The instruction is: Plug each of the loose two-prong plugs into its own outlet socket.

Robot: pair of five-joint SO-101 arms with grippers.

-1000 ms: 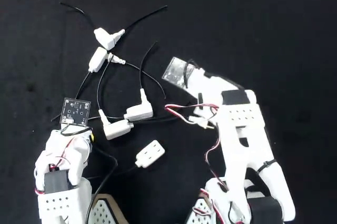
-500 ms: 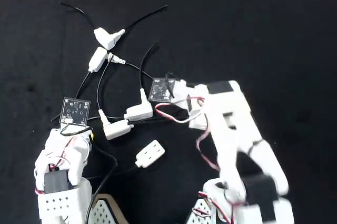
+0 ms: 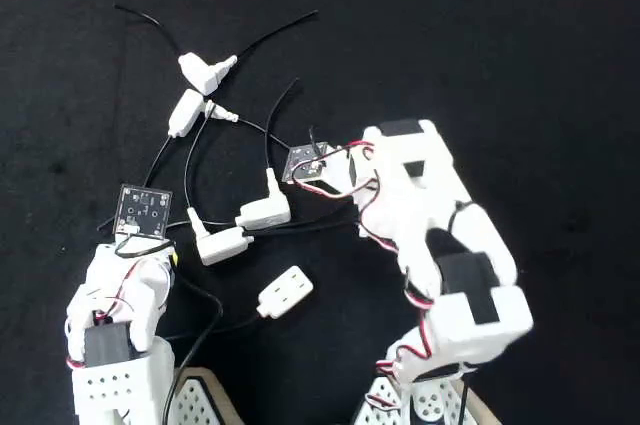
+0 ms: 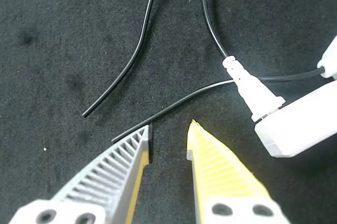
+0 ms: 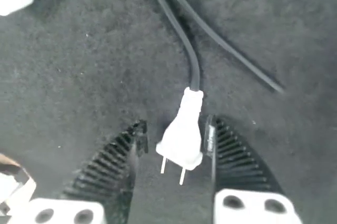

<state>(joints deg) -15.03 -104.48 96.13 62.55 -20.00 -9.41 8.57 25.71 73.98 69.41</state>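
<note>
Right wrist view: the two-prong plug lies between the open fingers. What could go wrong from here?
1. The two-prong plug lies at a slight slant in the right gripper, close to both fingers. Closing may twist or shove it rather than clamp it squarely.
2. Its prongs point back toward the gripper's base, so this grasp would likely leave them facing away from any socket.
3. A second black cord runs close by and might get dragged along.

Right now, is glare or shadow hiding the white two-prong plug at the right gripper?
Right wrist view: no glare; the white two-prong plug stands out against the black cloth, both prongs visible, between the open fingers of the right gripper. High view: even light, no hard shadows.
</note>
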